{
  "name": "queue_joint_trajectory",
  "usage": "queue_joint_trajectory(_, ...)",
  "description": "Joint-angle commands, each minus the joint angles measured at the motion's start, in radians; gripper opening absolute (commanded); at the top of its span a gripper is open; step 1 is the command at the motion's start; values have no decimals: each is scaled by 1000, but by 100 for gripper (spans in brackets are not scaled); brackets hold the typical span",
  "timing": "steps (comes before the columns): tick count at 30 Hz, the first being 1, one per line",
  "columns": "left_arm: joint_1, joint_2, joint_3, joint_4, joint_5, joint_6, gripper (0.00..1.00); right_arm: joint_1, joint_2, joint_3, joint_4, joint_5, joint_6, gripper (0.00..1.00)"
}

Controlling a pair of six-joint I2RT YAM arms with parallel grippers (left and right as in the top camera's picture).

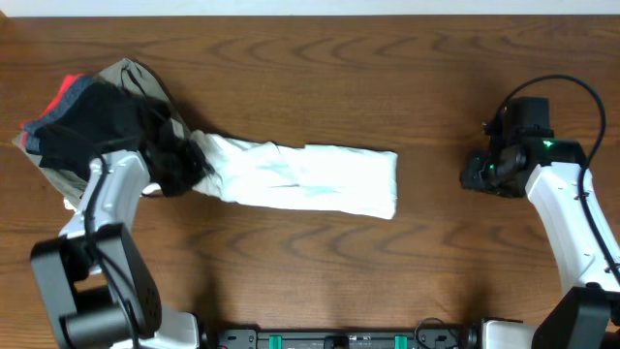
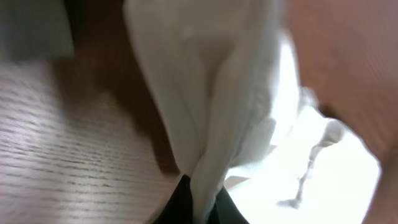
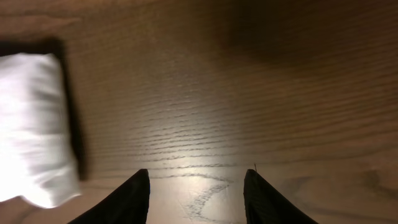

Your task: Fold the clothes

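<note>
The white garment [image 1: 310,179] lies folded into a long narrow strip across the middle of the table, with a faint green print. My left gripper [image 1: 184,163] is shut on its left end, lifted a little off the wood. In the left wrist view the white cloth [image 2: 211,112] hangs bunched between my dark fingertips [image 2: 200,202]. My right gripper [image 1: 477,174] is open and empty over bare wood, well right of the strip. In the right wrist view its fingers [image 3: 196,186] are spread, with the strip's right end [image 3: 34,124] at the far left.
A pile of folded garments, black [image 1: 82,126], khaki [image 1: 126,73] and red [image 1: 70,87], sits at the back left corner, just behind my left gripper. The table's front edge runs along the bottom of the overhead view.
</note>
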Motion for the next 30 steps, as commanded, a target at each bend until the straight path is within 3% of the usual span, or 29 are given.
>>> queue_joint_trajectory(1,-7,-67,99,-61,-11,69,6,-14,-8,-1,-3,-3,-19,47)
queue_joint_trajectory(11,-155,-178,249,-136,-12,90,6,-14,-8,-1,-27,-4,-19,48)
queue_joint_trajectory(19,-470,-178,249,-109,-16,176,6,-14,-8,-1,-46,-4,-19,48)
queue_joint_trajectory(26,-794,-139,245,-90,-259,176,10,-13,-8,-1,-48,-8,-19,49)
queue_joint_trajectory(30,-904,-72,245,-74,-329,176,12,-13,-8,-1,-61,-8,-19,49)
